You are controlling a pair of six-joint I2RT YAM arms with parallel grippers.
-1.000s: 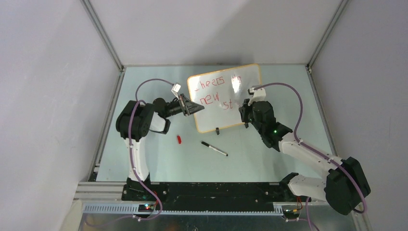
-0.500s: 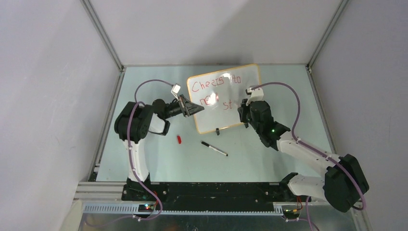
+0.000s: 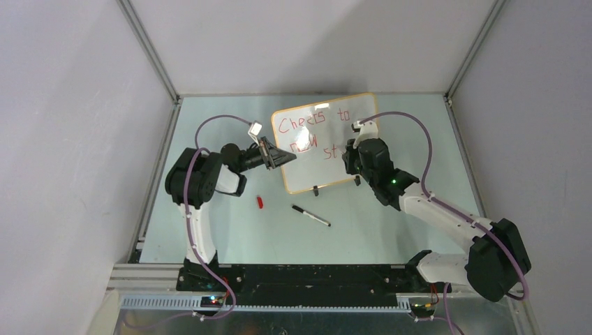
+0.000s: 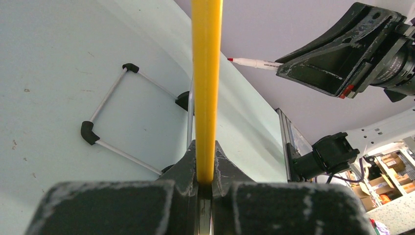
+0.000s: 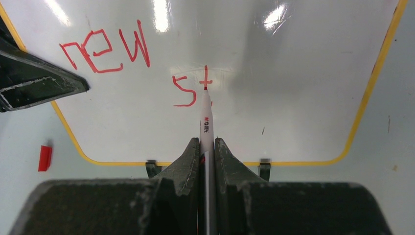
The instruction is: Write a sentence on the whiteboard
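The whiteboard [image 3: 363, 115] stands tilted on the table, white with an orange-yellow rim [image 4: 206, 83]. My left gripper [image 3: 285, 158] [image 4: 205, 149] is shut on the board's left edge. In red, the sentence [image 3: 307, 126] reads "Cheers to" above "new st" [image 5: 190, 88]. My right gripper [image 3: 349, 159] [image 5: 206, 147] is shut on a white red-tipped marker [image 5: 205, 120]. The marker's tip is just off the board, in front of the "t". In the left wrist view, the marker [image 4: 254, 62] sticks out of the right gripper's black fingers [image 4: 333, 66].
A red marker cap [image 3: 260, 202] [image 5: 44, 157] lies on the pale green table left of the board. A black marker [image 3: 311, 216] lies in front of it. Two black clip feet [image 5: 153, 168] hold the board's lower rim, and a wire stand [image 4: 120, 117] props it from behind.
My right arm has moved only a little with the marker. The left gripper and the board have not moved.
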